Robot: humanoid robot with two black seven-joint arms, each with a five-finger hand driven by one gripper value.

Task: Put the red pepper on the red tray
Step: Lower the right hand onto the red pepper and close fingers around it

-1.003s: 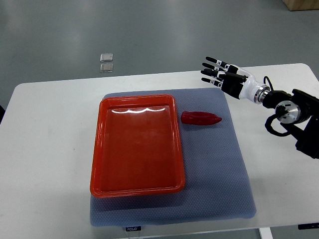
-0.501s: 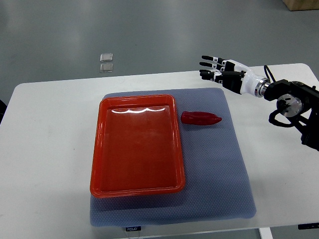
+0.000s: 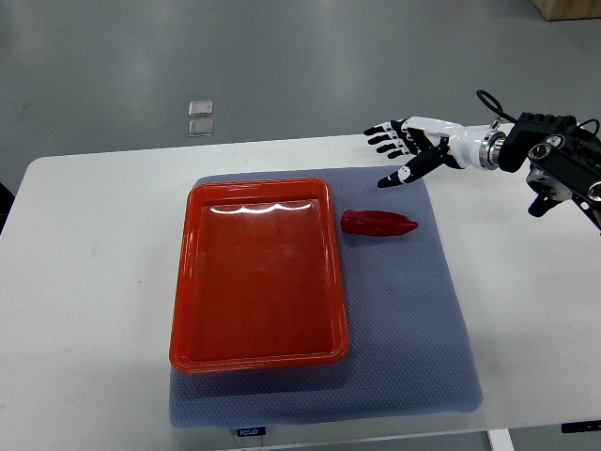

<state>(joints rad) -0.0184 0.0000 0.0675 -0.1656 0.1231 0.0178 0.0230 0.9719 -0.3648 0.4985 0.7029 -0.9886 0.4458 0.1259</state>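
Note:
A red pepper (image 3: 377, 223) lies on its side on the grey mat (image 3: 413, 310), just right of the red tray (image 3: 258, 272), its tip pointing right. The tray holds nothing. My right hand (image 3: 399, 152) hovers above the mat's far right corner, beyond and slightly right of the pepper, fingers spread and holding nothing. Its arm (image 3: 549, 155) comes in from the right edge. The left arm does not show.
The mat lies on a white table (image 3: 84, 282). Two small clear squares (image 3: 200, 117) lie on the floor beyond the table's far edge. A brown box corner (image 3: 568, 7) shows at the top right.
My right hand has swung down and to the left, turning over with the thumb now pointing down toward the mat. The arm has shifted toward the table's far edge. The pepper has not moved.

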